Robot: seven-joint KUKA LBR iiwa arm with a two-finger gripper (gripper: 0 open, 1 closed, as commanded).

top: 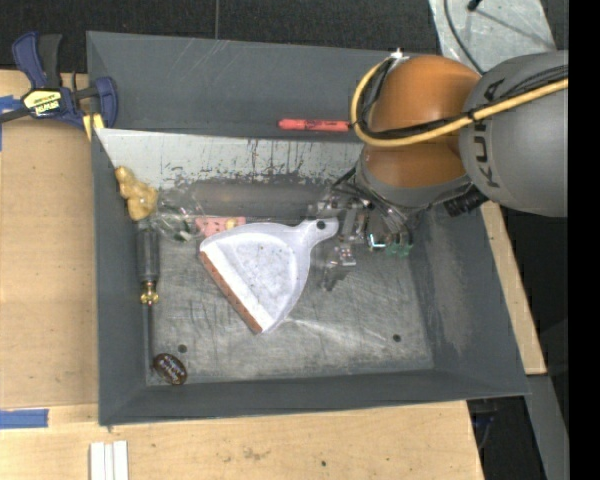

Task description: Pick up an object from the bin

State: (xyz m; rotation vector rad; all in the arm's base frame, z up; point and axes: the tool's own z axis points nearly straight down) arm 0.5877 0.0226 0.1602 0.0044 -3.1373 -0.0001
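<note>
Holding a few loose things, the grey metal bin (pixel 450 308) takes the arm (pixel 510 138) in over its right edge. The arm's tool (pixel 338 253) is down near the bin's middle, at the handle end of a white dustpan-shaped scoop (pixel 260 268) with a reddish-brown front edge. Open or closed? That cannot be told from here, nor whether it touches the handle. A dark rod with a brass tip (pixel 147 260) lies along the left edge. A red pen (pixel 315 125) rests on the back wall, and a yellowish figure (pixel 135 193) sits by the back-left corner. Smallest, a dark round piece (pixel 170 369) sits in the front-left corner.
</note>
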